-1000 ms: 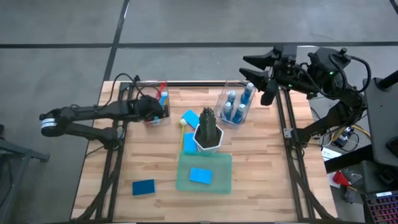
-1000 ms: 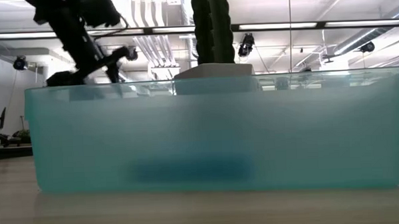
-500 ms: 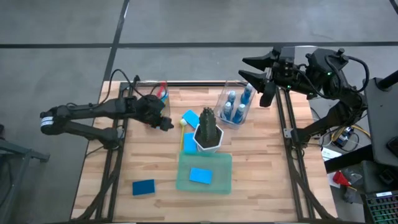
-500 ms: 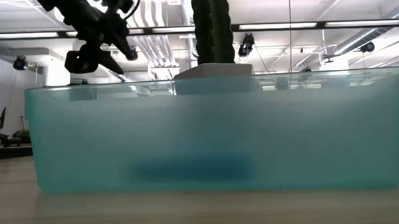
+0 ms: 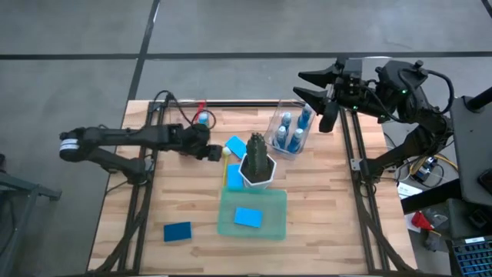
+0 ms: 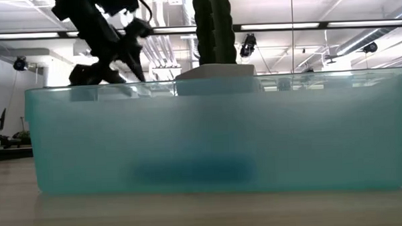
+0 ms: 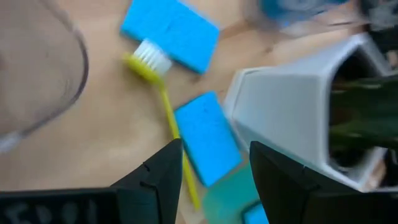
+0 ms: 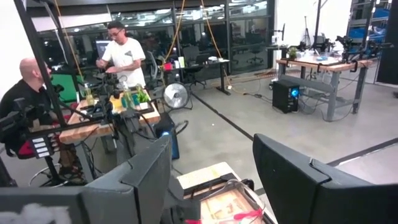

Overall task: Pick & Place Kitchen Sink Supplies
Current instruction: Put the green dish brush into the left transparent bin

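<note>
A yellow brush (image 5: pixel 226 166) lies on the wooden table (image 5: pixel 154 208), just left of a dark green plant in a white pot (image 5: pixel 257 163). Its white bristles touch a blue sponge (image 5: pixel 235 145) lying at its far end, and a second blue sponge (image 5: pixel 234 177) lies beside its handle, against the pot. Another sponge (image 5: pixel 247 217) lies in a green tray (image 5: pixel 227 223) near the front, and one more (image 5: pixel 177 231) sits alone at the near left. Small bottles of blue liquid (image 5: pixel 290 131) stand in a clear bin (image 5: pixel 274 127) at the far right. A red brush handle (image 5: pixel 201 109) shows at the far left, by a second clear bin.

The left gripper (image 5: pixel 214 153) hovers just left of the yellow brush's bristles, its fingers (image 7: pixel 155 177) apart and empty. The right gripper (image 5: pixel 306 92) hangs beyond the table's far right edge, fingers apart, holding nothing.

Two people are at a workbench in the room beyond.
</note>
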`<action>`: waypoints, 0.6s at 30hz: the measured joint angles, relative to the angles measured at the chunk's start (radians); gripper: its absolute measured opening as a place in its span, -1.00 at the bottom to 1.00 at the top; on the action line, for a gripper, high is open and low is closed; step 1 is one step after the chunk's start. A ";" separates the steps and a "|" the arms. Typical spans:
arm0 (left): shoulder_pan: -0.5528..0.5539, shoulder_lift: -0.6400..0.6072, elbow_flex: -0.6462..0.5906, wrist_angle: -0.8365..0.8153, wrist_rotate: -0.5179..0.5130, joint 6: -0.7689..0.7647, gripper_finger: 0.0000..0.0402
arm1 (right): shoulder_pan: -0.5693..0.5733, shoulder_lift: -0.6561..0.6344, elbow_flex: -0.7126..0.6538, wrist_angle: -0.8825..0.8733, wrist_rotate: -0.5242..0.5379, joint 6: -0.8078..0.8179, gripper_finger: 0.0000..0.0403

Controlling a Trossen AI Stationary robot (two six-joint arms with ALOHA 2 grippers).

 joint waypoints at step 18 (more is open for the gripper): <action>-0.031 0.294 0.025 0.009 -0.084 -0.047 -0.31 | 0.000 0.000 0.000 -0.009 0.027 -0.003 0.09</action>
